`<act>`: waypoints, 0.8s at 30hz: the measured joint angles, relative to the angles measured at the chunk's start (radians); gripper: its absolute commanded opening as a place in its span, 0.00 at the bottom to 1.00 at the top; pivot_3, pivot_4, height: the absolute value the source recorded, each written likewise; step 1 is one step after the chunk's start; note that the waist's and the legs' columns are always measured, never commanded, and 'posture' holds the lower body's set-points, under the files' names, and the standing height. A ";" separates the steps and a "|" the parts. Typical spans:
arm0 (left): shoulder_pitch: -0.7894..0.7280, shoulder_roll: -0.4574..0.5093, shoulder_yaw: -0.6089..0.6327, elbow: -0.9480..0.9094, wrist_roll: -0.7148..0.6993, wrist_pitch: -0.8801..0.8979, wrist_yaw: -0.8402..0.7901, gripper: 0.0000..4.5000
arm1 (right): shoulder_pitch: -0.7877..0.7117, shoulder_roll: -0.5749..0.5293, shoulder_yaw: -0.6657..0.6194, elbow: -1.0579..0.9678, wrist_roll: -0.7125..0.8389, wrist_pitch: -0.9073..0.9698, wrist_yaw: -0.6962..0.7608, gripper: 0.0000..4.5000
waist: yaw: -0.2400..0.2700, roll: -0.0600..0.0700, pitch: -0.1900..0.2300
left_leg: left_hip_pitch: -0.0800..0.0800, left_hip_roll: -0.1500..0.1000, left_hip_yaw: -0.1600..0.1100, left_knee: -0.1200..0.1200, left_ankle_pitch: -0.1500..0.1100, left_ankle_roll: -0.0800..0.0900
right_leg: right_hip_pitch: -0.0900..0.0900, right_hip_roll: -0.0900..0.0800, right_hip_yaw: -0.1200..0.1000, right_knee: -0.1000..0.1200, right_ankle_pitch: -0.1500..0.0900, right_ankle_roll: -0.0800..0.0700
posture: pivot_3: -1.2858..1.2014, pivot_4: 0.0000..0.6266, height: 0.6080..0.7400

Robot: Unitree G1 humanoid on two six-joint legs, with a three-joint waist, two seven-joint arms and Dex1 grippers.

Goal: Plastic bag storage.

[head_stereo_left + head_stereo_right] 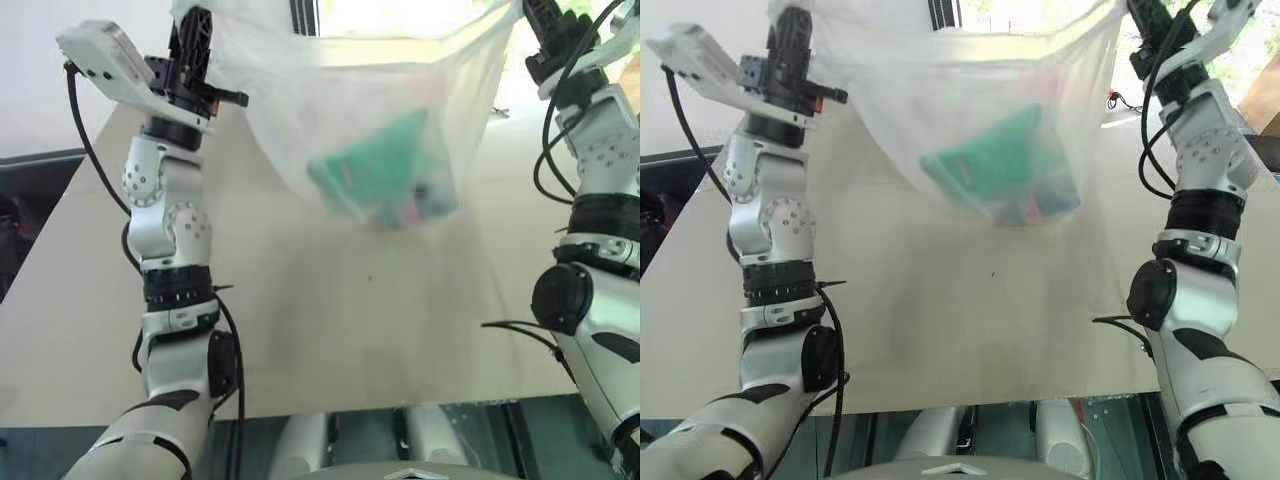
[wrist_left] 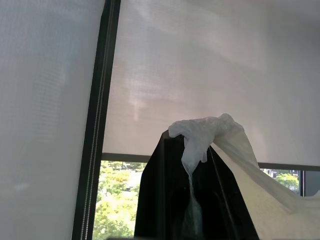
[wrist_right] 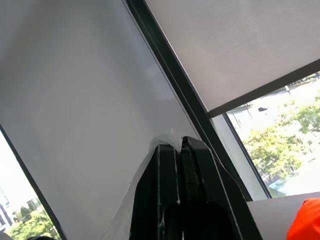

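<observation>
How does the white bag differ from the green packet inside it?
The plastic bag is large, see-through white film, pinched at its top corners by the left pincer and right pincer. The green packet is smaller, solid-coloured, lying tilted in the bag's bottom. Both hang above the table.

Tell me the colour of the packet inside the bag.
Green packet, seen through the plastic bag; right eye view.

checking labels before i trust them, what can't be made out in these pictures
- Items under the green packet in the plastic bag: blurred by film, head views.
- Right pincer tip: cut off by the top edge, left eye view.
- Orange thing: cut off at the corner, right wrist view.
</observation>
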 measured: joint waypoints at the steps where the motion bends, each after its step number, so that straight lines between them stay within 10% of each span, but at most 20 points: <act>1: 0.008 0.000 0.000 -0.001 0.000 0.000 0.000 0.00 | 0.000 -0.002 0.001 -0.006 0.002 0.001 -0.003 0.02 | 0.001 0.000 0.000 | 0.000 0.000 0.000 0.000 0.000 0.000 | 0.000 0.000 0.000 0.000 0.000 0.000 | 0.52 0.24 1.00; 16: 0.036 0.003 -0.003 -0.027 0.011 -0.046 0.011 0.06 | 0.072 -0.043 0.022 -0.101 0.048 0.071 0.012 0.00 | 0.003 0.000 0.000 | 0.000 0.000 0.000 -0.001 0.000 0.000 | 0.000 -0.001 0.000 0.001 0.000 0.000 | 0.52 0.24 1.00; 19: 0.214 0.009 -0.005 -0.122 0.007 0.005 -0.002 0.23 | 0.218 -0.095 0.051 -0.212 0.081 0.177 0.059 0.17 | 0.003 0.000 -0.001 | 0.000 0.000 0.000 -0.002 0.000 0.000 | 0.000 -0.002 0.000 0.002 0.000 0.000 | 0.52 0.24 1.00; 24: 0.649 0.045 -0.046 -0.355 -0.046 0.162 -0.078 0.74 | 0.570 -0.187 0.069 -0.406 0.168 0.392 0.147 0.71 | 0.007 0.000 -0.001 | -0.001 0.001 -0.001 -0.001 0.000 0.000 | 0.001 -0.003 0.001 -0.002 0.000 0.000 | 0.52 0.24 1.00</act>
